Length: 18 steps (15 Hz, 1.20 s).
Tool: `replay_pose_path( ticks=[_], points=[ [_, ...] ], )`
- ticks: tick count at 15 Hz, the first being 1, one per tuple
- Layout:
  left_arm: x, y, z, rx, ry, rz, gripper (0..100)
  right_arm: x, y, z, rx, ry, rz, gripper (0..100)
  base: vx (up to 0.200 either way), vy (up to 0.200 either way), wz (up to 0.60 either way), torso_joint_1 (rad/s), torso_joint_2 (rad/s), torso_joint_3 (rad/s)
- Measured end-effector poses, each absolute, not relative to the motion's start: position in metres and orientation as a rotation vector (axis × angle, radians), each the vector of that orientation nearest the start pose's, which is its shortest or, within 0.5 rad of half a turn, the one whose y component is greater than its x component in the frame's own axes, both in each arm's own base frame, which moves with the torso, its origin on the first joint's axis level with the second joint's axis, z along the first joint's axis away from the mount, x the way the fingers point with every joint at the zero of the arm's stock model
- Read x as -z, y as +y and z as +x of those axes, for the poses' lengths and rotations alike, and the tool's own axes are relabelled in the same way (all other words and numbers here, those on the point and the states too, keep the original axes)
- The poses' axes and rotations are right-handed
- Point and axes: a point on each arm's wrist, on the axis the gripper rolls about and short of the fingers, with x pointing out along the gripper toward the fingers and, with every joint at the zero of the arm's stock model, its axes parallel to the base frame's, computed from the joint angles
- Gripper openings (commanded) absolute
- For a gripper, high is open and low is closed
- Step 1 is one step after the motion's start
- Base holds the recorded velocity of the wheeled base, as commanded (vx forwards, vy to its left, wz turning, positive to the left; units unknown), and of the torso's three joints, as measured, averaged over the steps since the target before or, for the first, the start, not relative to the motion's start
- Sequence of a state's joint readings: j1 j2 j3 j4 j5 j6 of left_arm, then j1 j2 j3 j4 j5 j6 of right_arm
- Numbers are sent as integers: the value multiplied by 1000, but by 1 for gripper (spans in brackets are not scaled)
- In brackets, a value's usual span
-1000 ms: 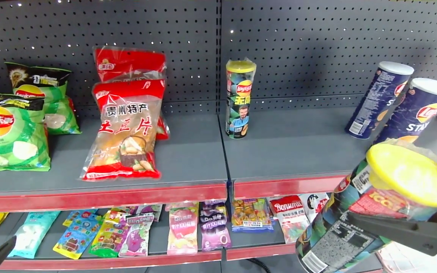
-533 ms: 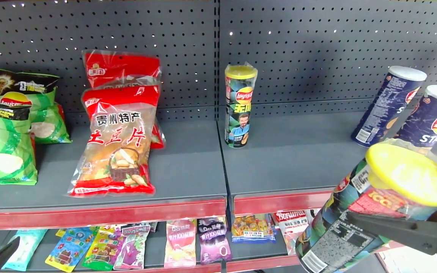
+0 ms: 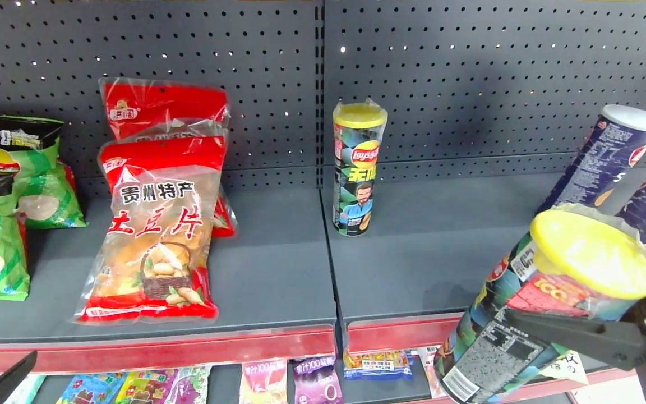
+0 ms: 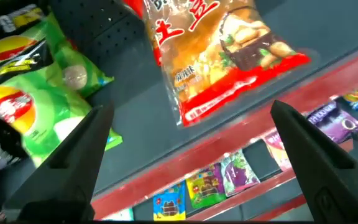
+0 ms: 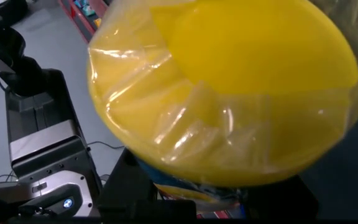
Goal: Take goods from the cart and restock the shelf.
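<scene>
Backing the grey shelf (image 3: 278, 280) is dark pegboard (image 3: 469, 84); right claw (image 3: 530, 328) grips a chip can (image 3: 592, 252), left claw (image 4: 191, 115) gapes wide.

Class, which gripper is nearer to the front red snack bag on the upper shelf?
Left. The left gripper hangs in front of the red bag, lower down; the right gripper, holding a can, is far to the bag's right.
</scene>
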<state>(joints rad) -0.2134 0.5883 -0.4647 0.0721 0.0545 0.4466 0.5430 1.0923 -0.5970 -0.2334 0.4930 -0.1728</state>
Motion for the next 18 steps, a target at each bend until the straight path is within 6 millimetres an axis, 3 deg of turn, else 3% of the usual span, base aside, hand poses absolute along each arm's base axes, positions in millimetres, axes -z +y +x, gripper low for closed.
replay_pose_path(
  ticks=[5, 8, 12, 15, 18],
  points=[
    [-208, -10, 38, 329, 127, 455, 100, -222, 86, 122, -1054, 192, -163, 0, 0, 0, 0, 0, 0, 0],
    [-228, -18, 60, 450, 112, 435, 100, -223, 86, 122, -1057, 186, -164, 0, 0, 0, 0, 0, 0, 0],
    [-257, -44, 124, 592, 83, 354, 100, -228, 83, 117, -1038, 157, -162, 0, 0, 0, 0, 0, 0, 0],
    [-273, -84, 183, 757, 88, 234, 100, -229, 75, 111, -996, 144, -151, 0, 0, 0, 0, 0, 0, 0],
    [-277, -128, 240, 867, 52, 199, 100, -232, 67, 108, -954, 123, -146, 0, 0, 0, 0, 0, 0, 0]
  ],
)
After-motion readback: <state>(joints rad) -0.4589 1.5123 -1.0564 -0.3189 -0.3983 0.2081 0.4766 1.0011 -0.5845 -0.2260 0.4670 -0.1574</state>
